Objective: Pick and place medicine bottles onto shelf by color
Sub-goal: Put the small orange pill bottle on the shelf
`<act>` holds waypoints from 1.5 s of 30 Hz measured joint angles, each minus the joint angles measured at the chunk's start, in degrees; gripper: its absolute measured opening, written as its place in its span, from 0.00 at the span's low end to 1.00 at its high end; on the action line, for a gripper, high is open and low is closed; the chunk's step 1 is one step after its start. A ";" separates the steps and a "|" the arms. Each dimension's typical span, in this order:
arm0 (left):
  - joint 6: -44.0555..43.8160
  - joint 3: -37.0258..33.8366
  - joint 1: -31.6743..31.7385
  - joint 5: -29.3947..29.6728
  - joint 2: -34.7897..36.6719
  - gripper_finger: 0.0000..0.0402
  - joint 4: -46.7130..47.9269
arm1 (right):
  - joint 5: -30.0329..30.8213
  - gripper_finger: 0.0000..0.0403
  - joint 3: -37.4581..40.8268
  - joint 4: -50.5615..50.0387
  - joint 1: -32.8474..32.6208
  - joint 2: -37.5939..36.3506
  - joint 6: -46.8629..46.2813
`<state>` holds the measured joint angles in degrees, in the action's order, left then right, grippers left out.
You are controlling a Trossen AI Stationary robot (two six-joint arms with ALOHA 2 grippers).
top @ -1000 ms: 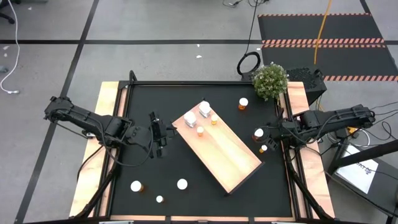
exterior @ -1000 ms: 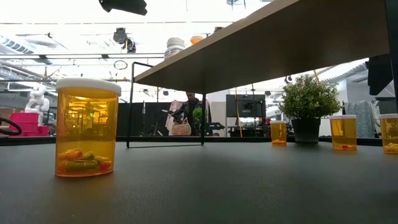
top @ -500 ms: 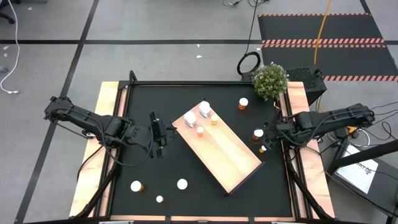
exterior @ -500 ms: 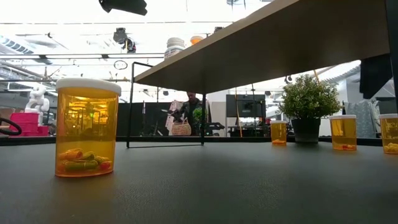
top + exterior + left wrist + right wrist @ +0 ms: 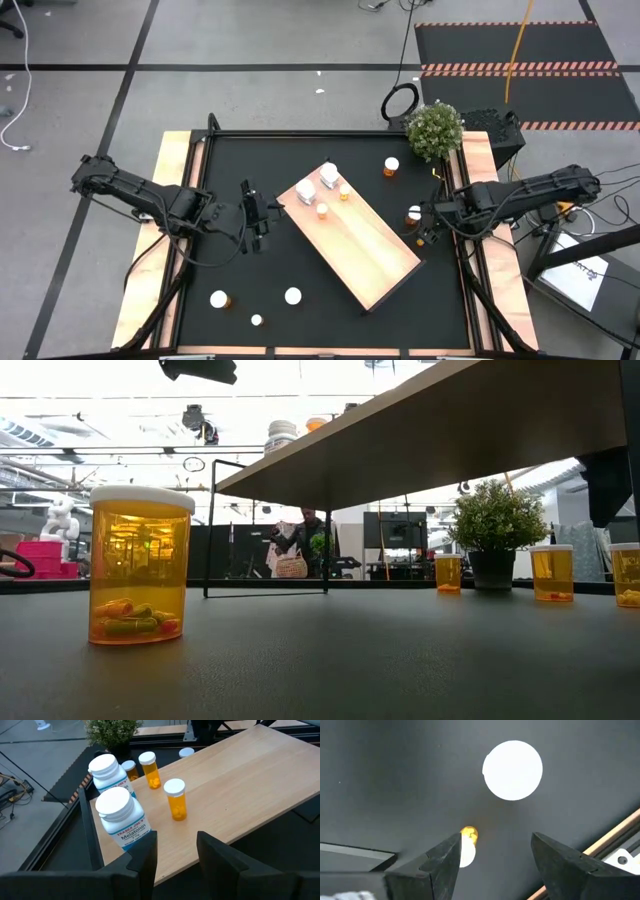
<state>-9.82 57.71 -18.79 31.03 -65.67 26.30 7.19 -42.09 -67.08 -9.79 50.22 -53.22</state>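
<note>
Right wrist view: my right gripper (image 5: 495,852), jaws spread and empty, straddles one small amber bottle (image 5: 512,770); descending could topple it.

From my remote station I see two matte black, multi-jointed arms, built of boxy and rounded segments. Thin black cables loop beneath the left arm (image 5: 130,190) and trail beside the right arm (image 5: 530,190). The left claw (image 5: 175,851) carries two flat, dark, square-edged fingers; the right claw (image 5: 495,857) carries two dark, wedge-shaped fingers with bevelled tips.
</note>
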 joint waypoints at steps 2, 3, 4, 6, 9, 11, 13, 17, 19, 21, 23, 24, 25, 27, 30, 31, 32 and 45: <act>0.00 -0.01 0.00 0.00 0.00 0.35 0.00 | -0.03 0.59 0.00 0.01 -0.91 0.00 -0.32; 0.00 -0.01 0.00 0.00 0.00 0.35 0.00 | -0.47 0.59 0.00 0.04 -1.50 0.00 -0.72; 0.00 0.00 0.00 0.00 0.00 0.35 0.00 | -1.23 0.59 0.00 0.08 -2.15 0.00 -1.26; -0.02 0.00 0.00 0.00 0.00 0.35 0.02 | -1.37 0.60 0.00 0.28 -3.74 0.00 -2.45; -0.02 0.00 0.00 0.00 0.00 0.35 0.02 | -1.23 0.64 0.00 0.49 -6.13 0.11 -3.64; -0.03 0.00 0.00 0.00 0.00 0.35 0.00 | -0.80 0.67 0.00 0.85 -7.41 0.43 -4.58; -0.22 0.00 0.00 0.00 0.00 0.35 -0.23 | 0.23 0.71 0.00 0.92 -8.46 0.93 -5.65; -0.42 0.00 0.00 0.00 0.00 0.35 -1.32 | 0.52 0.76 0.00 0.86 -9.78 2.59 -7.33; -0.42 0.00 0.00 0.00 0.00 0.35 -1.38 | 0.52 0.77 0.00 0.86 -10.17 3.64 -7.61; -0.44 0.00 0.00 0.00 0.00 0.35 -1.40 | 0.52 0.77 0.00 0.91 -10.52 4.88 -7.62; -0.44 0.00 0.00 0.00 0.00 0.35 -1.40 | 0.49 0.76 0.00 0.91 -10.59 6.14 -7.62; -0.44 0.00 0.00 0.00 0.00 0.35 -1.40 | 0.49 0.76 0.00 0.99 -10.59 6.79 -7.62; -0.44 0.00 0.00 0.00 0.00 0.35 -1.40 | 0.49 0.76 0.00 1.11 -10.59 7.40 -7.53; -0.44 0.00 0.00 0.00 0.00 0.35 -1.40 | 0.49 0.76 0.00 1.47 -10.59 8.45 -7.08; -0.44 0.00 0.00 0.00 0.00 0.35 -1.38 | 0.49 0.76 0.00 2.86 -10.59 9.52 -6.30; -0.44 0.00 0.00 0.00 0.00 0.35 -1.39 | 0.49 0.76 0.00 3.40 -10.59 9.81 -6.24; -0.44 0.00 0.00 0.00 0.00 0.35 -1.39 | 0.49 0.76 0.00 3.76 -10.59 10.15 -6.19; -0.50 0.00 -0.02 0.00 0.00 0.35 -1.40 | -1.51 0.75 4.12 10.07 -10.59 12.13 -4.74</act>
<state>-10.33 57.71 -18.81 31.03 -65.67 24.91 5.67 -37.97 -57.01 -20.38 62.35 -57.96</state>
